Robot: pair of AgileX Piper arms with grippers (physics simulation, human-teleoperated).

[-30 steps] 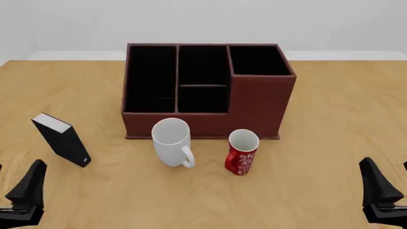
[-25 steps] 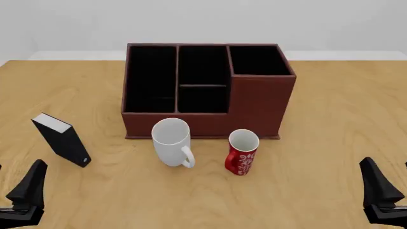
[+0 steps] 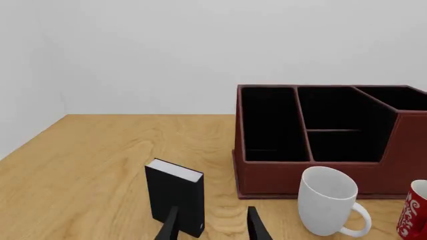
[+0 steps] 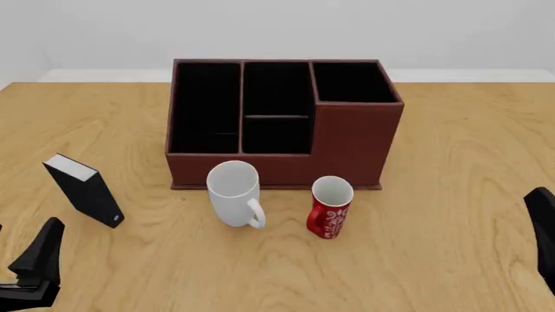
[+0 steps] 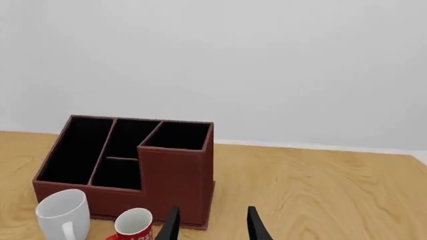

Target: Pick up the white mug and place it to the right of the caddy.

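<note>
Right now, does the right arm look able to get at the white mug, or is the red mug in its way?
Probably not directly: the red mug stands between the right claw and the white mug. Coming in over the top or from the near side looks free; the mug's handle faces the near side.

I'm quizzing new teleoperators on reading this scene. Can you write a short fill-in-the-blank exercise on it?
1. The white mug stands in front of the ___.
2. The mug to its right is ___ with a white pattern.
3. The black box lies to the ___ of the white mug.
4. Both hands, left and right, are ___.

Missing words: caddy; red; left; open
</note>
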